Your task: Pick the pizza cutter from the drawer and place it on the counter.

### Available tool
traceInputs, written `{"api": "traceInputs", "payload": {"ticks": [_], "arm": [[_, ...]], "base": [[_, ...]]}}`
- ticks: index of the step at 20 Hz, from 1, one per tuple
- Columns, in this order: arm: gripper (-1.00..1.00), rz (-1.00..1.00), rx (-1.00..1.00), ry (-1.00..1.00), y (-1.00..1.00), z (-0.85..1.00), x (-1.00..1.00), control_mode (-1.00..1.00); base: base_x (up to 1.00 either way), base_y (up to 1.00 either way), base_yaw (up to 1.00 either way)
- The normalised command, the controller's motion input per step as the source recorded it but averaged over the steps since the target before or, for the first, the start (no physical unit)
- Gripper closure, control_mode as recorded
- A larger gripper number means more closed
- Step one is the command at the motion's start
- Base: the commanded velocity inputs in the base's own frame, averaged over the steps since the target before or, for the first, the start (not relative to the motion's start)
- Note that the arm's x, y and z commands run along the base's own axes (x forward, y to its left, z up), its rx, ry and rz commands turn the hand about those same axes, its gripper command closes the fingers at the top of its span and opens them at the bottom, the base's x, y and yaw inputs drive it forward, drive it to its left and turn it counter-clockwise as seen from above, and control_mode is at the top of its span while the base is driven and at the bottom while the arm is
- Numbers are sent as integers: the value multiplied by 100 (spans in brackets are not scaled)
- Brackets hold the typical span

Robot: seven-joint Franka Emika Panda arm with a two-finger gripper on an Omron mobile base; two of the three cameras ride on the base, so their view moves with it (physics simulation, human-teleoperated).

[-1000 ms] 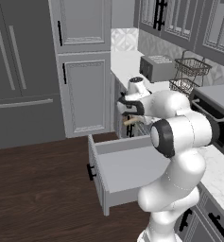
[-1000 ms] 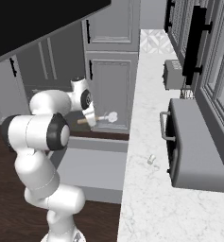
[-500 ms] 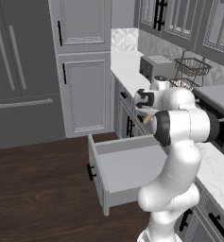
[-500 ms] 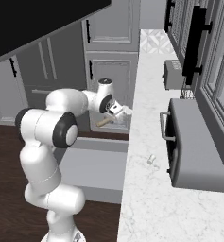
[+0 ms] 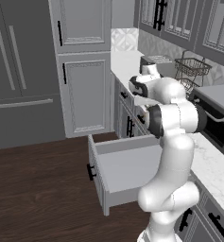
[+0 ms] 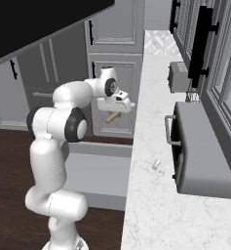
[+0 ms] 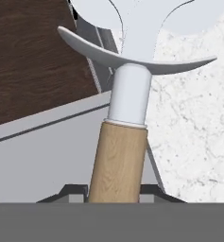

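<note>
Here the fingers clamp the pizza cutter by its wooden handle, mid-frame beside the bench edge; the drawer stands open lower centre.

Pizza cutter: wooden handle, pale collar, wheel end away from the hand camera; above the edge between open grey drawer and marble counter.

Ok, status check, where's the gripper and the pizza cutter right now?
Gripper shut on pizza cutter, held by its wooden handle. Cutter lifted out of open drawer, at edge of counter, not yet set down. Nothing blocking the path.
</note>
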Motion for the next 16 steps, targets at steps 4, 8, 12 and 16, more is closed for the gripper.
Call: {"api": "traceInputs", "payload": {"ticks": [4,8,12,16], "arm": [[100,8,-2,-15,-81,-65,0,-100],[100,11,0,0,-100,-29,20,-100],[100,9,0,7,-92,-13,52,-100],[100,11,0,4,-27,-28,31,-100]], "base": [[0,0,0],[0,0,0],[0,0,0],[0,0,0]]}}
